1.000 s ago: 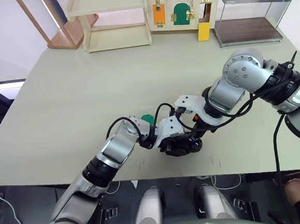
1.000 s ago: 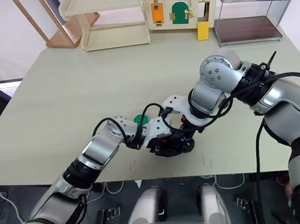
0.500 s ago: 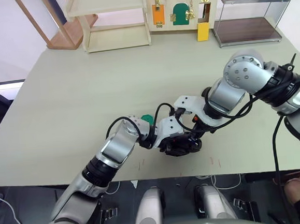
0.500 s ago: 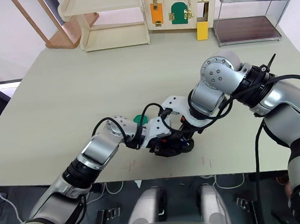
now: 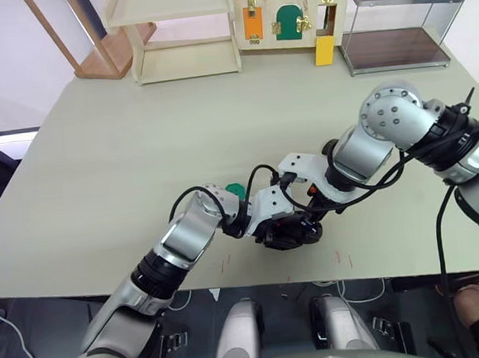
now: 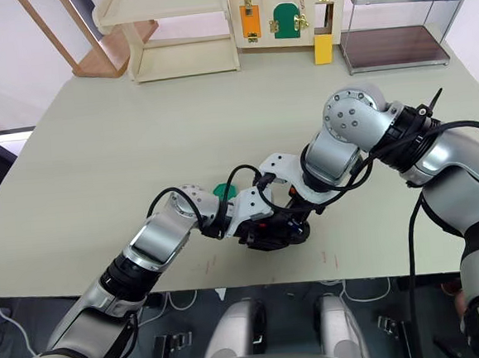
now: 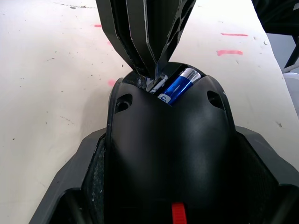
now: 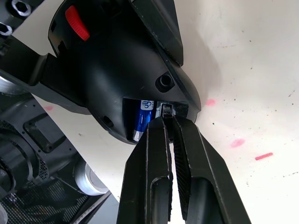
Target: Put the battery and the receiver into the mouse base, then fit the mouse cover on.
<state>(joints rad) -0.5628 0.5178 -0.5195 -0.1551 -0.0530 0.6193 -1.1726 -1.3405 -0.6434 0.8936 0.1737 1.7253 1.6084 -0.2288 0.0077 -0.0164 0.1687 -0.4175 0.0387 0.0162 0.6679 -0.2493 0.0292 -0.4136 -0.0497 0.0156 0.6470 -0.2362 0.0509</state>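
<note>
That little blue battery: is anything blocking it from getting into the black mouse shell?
Nothing visible does. The battery already lies inside the hollow compartment of the mouse base, which the left gripper holds. The right gripper has its fingertips pinched together at the compartment's edge, right beside the battery.

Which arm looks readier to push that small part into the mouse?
Probably the right: the right gripper pinches a small part at the mouse base compartment beside the battery, while the left gripper holds the base.
</note>
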